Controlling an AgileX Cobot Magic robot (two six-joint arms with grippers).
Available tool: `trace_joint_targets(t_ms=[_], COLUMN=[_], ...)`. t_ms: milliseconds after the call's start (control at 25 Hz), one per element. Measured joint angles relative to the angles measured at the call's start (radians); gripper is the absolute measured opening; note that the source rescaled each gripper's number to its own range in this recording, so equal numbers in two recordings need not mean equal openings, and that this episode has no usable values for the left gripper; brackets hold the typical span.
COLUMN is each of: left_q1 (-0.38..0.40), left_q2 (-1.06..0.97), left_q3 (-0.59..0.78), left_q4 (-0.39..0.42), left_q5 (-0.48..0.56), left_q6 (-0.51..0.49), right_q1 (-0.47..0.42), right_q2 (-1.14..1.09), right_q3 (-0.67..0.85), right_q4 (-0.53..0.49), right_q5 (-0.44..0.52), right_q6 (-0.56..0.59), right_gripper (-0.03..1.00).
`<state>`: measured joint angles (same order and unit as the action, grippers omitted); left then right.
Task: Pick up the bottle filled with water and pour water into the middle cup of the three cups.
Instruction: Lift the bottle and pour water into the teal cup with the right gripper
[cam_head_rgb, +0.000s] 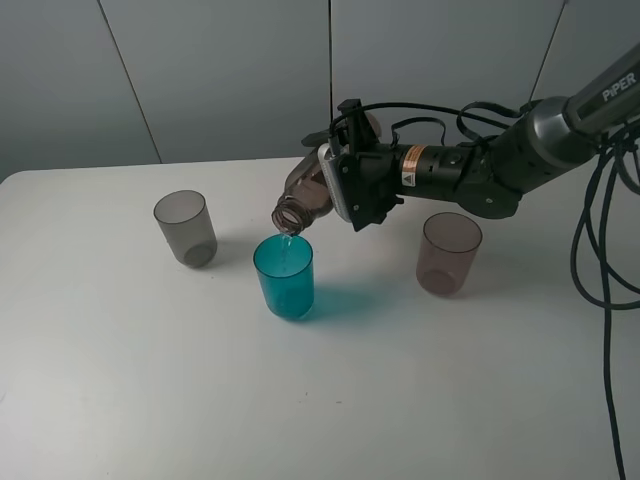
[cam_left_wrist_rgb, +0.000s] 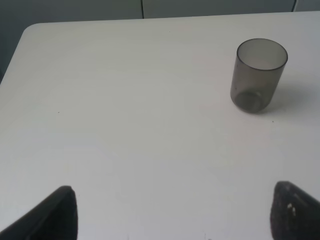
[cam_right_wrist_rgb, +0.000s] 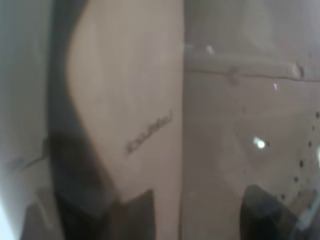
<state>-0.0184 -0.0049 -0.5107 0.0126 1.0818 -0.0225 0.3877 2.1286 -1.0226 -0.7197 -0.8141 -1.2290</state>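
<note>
My right gripper (cam_head_rgb: 335, 185) is shut on the smoky-brown bottle (cam_head_rgb: 305, 195) and holds it tipped over, neck down to the left, above the teal-blue middle cup (cam_head_rgb: 284, 277). A thin stream of water runs from the bottle's mouth (cam_head_rgb: 291, 216) into that cup. The smoky grey cup (cam_head_rgb: 185, 227) stands to the left and the pinkish-mauve cup (cam_head_rgb: 449, 253) to the right. The right wrist view is filled by the bottle's brown wall (cam_right_wrist_rgb: 200, 125) up close. My left gripper (cam_left_wrist_rgb: 172, 212) is open and empty over the table; the grey cup (cam_left_wrist_rgb: 258, 75) shows ahead of it.
The white table (cam_head_rgb: 150, 380) carries only the three cups. Its rounded far-left corner (cam_left_wrist_rgb: 35, 27) shows in the left wrist view. Black cables (cam_head_rgb: 600, 250) hang at the right edge behind the right arm. A grey panelled wall stands behind the table.
</note>
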Motion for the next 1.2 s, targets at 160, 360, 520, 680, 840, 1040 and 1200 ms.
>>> trace_joint_targets(t_ms=[160,360,520,680,840,1040,1200], left_q1=[0.000,0.000,0.000,0.000,0.000,0.000,0.000], left_q2=[0.000,0.000,0.000,0.000,0.000,0.000,0.000], left_q3=[0.000,0.000,0.000,0.000,0.000,0.000,0.000], left_q4=[0.000,0.000,0.000,0.000,0.000,0.000,0.000], left_q5=[0.000,0.000,0.000,0.000,0.000,0.000,0.000], left_q6=[0.000,0.000,0.000,0.000,0.000,0.000,0.000], right_q1=[0.000,0.000,0.000,0.000,0.000,0.000,0.000], right_q2=[0.000,0.000,0.000,0.000,0.000,0.000,0.000], right_q3=[0.000,0.000,0.000,0.000,0.000,0.000,0.000], right_q4=[0.011,0.020,0.024,0.026,0.026,0.026,0.026], right_q5=[-0.002,-0.002,-0.002,-0.004,-0.010,-0.027,-0.040], right_q6=[-0.024,-0.044,-0.051,-0.086,-0.099,-0.121,-0.145], right_gripper=[0.04,0.04,0.04,0.04,0.04,0.04,0.04])
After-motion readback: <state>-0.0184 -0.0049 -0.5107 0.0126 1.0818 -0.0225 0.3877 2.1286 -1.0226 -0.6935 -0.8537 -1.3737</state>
